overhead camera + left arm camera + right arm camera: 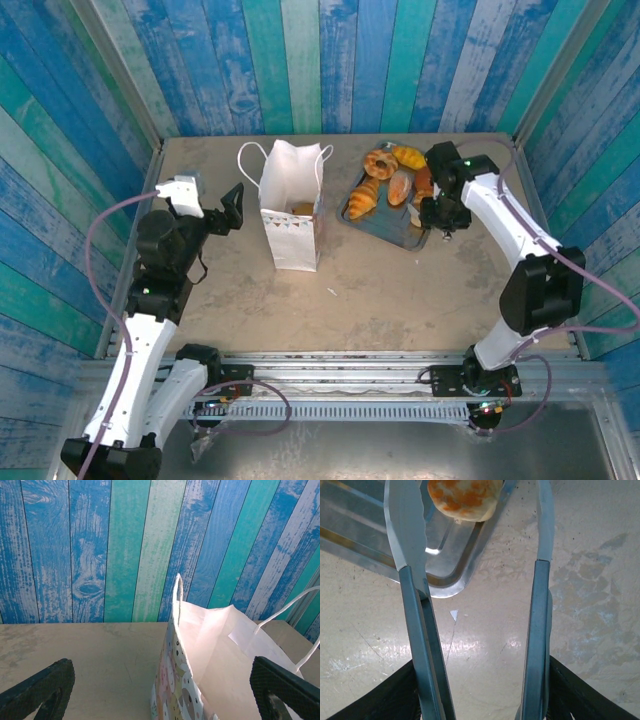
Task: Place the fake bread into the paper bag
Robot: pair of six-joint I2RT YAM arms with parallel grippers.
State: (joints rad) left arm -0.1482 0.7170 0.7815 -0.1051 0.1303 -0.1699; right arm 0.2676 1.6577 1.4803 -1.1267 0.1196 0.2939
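Observation:
The white paper bag (292,205) stands upright and open at mid-table, and one golden piece (303,209) shows inside it. Several pieces of fake bread (385,180) lie on the grey metal tray (398,236) to its right. My left gripper (215,215) hovers open just left of the bag; in the left wrist view the bag's mouth (220,670) sits between its fingers (45,685). My right gripper (440,215) holds metal tongs (412,615) at the tray's near right corner. The tong arms are spread, with a round bun (465,497) beyond their tips.
Blue and green plank walls close in the table on three sides. The tray's corner (445,545) lies under the left tong arm. Bare tabletop (380,290) runs in front of the bag and tray.

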